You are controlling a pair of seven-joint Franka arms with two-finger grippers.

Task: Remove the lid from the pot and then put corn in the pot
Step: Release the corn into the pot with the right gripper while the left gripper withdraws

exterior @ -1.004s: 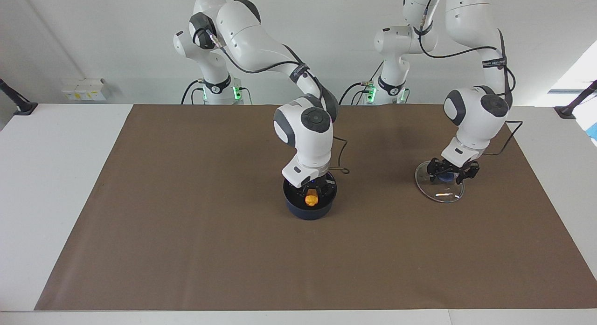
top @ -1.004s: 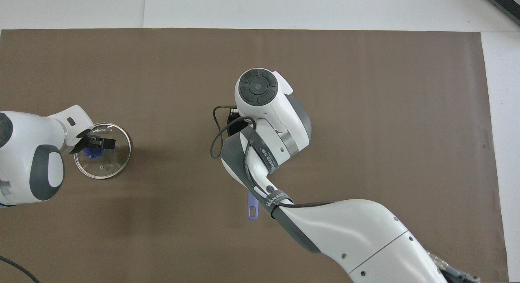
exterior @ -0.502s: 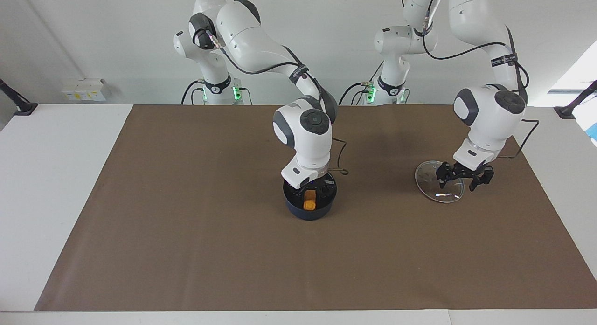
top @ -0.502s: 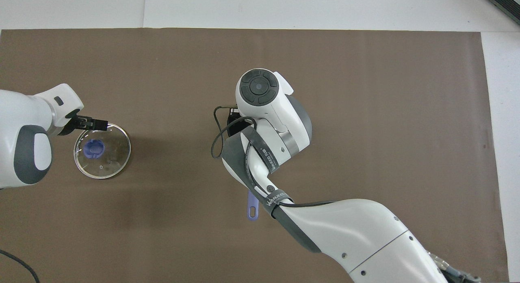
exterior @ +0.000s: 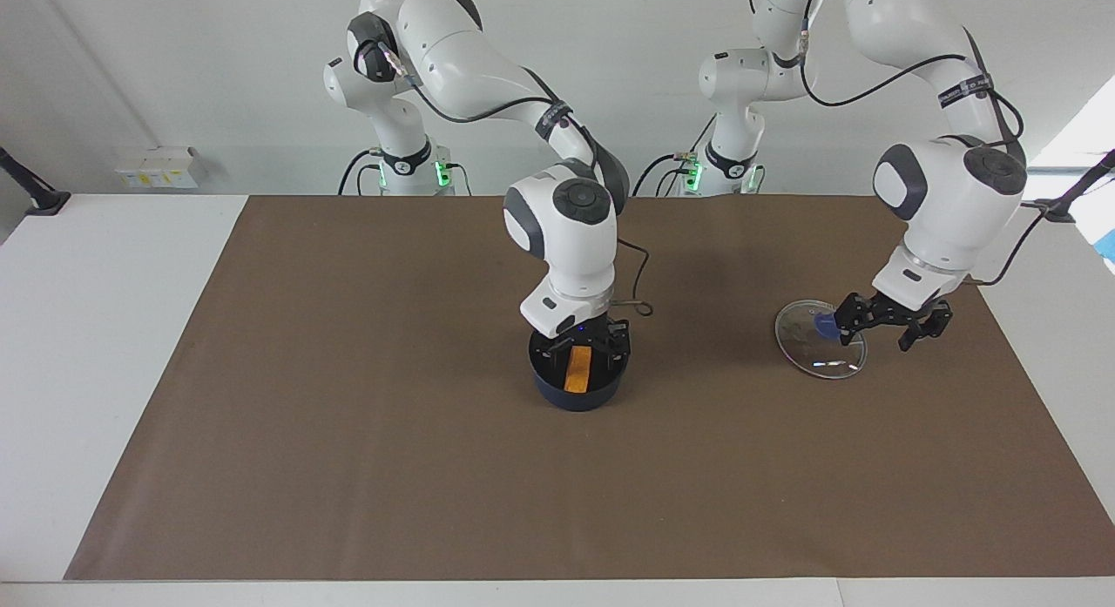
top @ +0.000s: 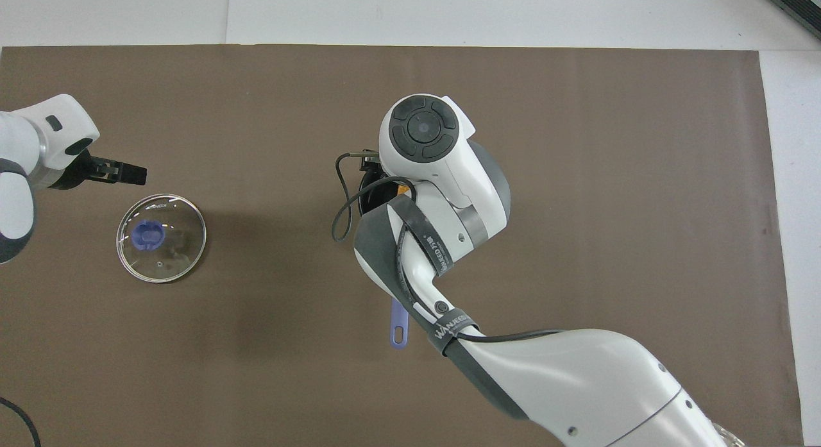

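The dark blue pot (exterior: 579,396) stands at the middle of the brown mat. The orange corn (exterior: 577,368) lies inside it, touching neither finger. My right gripper (exterior: 585,344) hangs open just over the pot's mouth, one finger on each side of the cob. From overhead the right arm hides most of the pot; only its handle (top: 399,325) sticks out toward the robots. The glass lid (exterior: 821,350) with its blue knob (top: 149,234) lies flat on the mat toward the left arm's end. My left gripper (exterior: 888,321) is open and empty, raised over the lid's edge.
The brown mat (exterior: 348,433) covers most of the white table. A black cable (top: 340,210) loops off the right wrist beside the pot. Small white boxes (exterior: 157,167) sit at the wall past the right arm's end.
My right gripper opened and let the corn drop into the pot, then rose a little. My left gripper lifted off the lid's knob and drew away toward the left arm's end.
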